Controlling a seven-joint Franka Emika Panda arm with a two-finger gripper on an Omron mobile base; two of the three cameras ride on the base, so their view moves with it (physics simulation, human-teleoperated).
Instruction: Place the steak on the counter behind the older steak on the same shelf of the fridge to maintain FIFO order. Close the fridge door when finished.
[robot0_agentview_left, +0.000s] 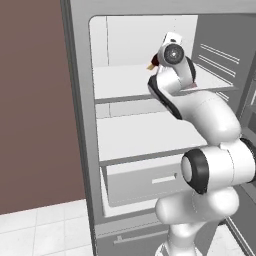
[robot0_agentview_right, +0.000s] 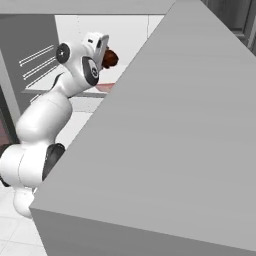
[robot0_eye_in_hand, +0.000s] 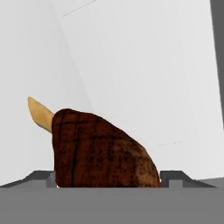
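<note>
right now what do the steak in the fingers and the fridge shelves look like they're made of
The steak: cooked-looking meat, dark brown, rough and mottled with a crosshatched surface, and a smooth tan bone-like tip. It sits between the fingers.

The fridge shelves: smooth matte white, likely plastic or painted panel, with grey front edges. The rendering leaves the exact material open.

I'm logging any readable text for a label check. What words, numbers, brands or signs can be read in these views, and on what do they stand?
None can be read.
The steak in the gripper bears no label.
The fridge walls and shelves are plain white and grey.
The fridge door shows a bare grey face in the right base view.
The thin lines on the fridge's inner side wall are ridges, not writing.
</note>
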